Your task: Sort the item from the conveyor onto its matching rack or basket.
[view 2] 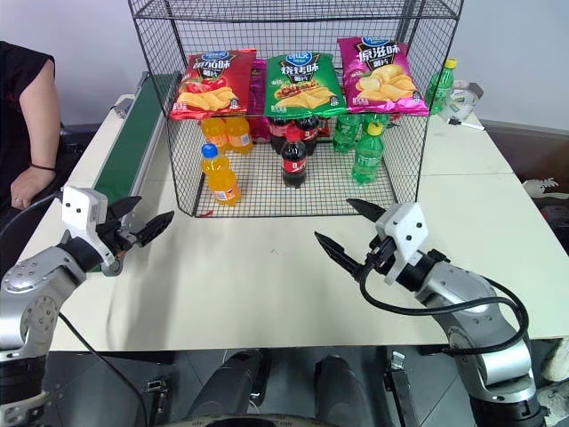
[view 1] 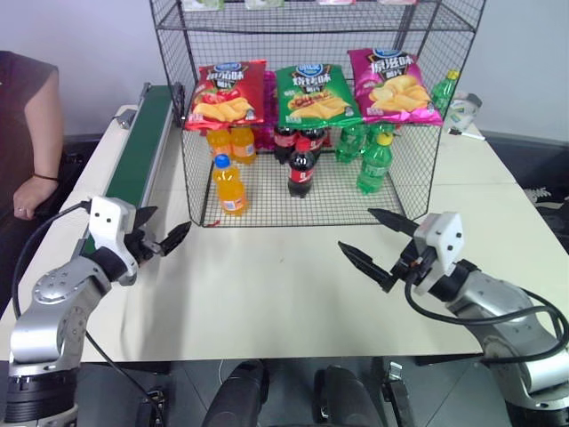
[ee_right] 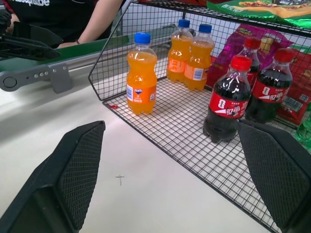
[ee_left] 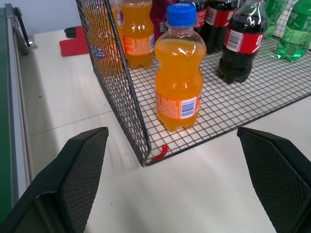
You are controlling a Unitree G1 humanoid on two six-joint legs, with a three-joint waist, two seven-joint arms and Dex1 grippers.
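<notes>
From the head we are looking forward and down over the table (view 1: 293, 294), both eyes sharing the wire rack (view 1: 311, 107). Our wrist cameras are sitting low and close, each facing the orange soda bottle (ee_left: 180, 68) on the rack's bottom tier from opposite sides.

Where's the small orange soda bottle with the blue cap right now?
The small orange soda bottle with the blue cap stands upright on the black wire rack's bottom tier, at its front left corner, left of a red-capped cola bottle.

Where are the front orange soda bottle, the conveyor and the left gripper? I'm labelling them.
front orange soda bottle (view 1: 230, 187), left eye view, label.
conveyor (view 1: 140, 142), left eye view, green belt.
left gripper (view 1: 166, 233), left eye view, between fingertips.
</notes>
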